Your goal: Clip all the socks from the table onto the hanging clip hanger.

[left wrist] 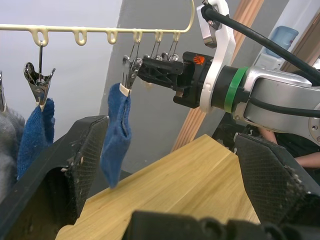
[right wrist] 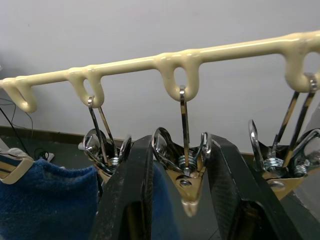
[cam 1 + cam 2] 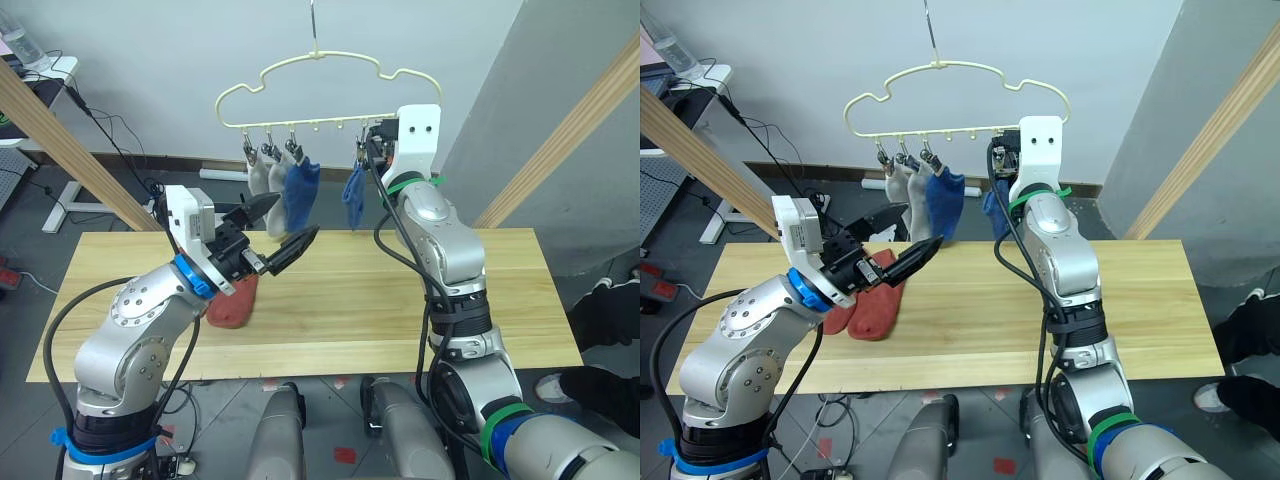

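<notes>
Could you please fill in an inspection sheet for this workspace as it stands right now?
Surface: the table is pale wood, mostly bare.
Job's things: two grey socks and two blue socks hang clipped on the clip hanger; two rust-red socks lie on the table.
Clutter: nothing seen on the table.
Grippers: the left hand is open and empty above the red socks; the right hand is raised at the clip row, its fingers either side of a free clip.
Cables: black cables run along the right arm; more trail on the floor behind.
Surroundings: wooden pole frame, grey wall, a person's shoes at the right edge.
</notes>
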You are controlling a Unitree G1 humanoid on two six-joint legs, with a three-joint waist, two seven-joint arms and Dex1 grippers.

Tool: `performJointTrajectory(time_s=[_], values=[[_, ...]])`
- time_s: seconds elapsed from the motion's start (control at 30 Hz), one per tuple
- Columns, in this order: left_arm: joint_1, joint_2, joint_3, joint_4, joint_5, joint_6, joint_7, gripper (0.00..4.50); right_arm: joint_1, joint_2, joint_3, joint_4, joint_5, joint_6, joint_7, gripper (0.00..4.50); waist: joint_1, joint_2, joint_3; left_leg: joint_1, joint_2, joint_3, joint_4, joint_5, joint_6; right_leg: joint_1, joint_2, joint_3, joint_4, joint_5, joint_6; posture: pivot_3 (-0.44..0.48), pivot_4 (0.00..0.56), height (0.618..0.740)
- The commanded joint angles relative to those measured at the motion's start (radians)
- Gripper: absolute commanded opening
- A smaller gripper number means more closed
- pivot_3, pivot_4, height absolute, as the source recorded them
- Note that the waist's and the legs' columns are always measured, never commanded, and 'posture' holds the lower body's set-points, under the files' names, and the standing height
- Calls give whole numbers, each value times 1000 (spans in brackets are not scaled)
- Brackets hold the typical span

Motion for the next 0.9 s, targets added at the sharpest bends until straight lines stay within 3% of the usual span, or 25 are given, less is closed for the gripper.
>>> performJointTrajectory(time_s=[0.03, 0.9], values=[[-7, -3, 0, -44, -4, -19, -1, 4500, -7, -18, -18, -49, 19, -25, 25, 1559, 0, 0, 0, 0, 0, 0, 0, 0, 0, 0, 0, 0, 0, 0, 0, 30, 300, 740], [3, -6, -5, -49, 1, -19, 3, 4500, -19, 8, -39, -55, 168, 7, 142, 1559, 0, 0, 0, 0, 0, 0, 0, 0, 0, 0, 0, 0, 0, 0, 0, 28, 309, 740]])
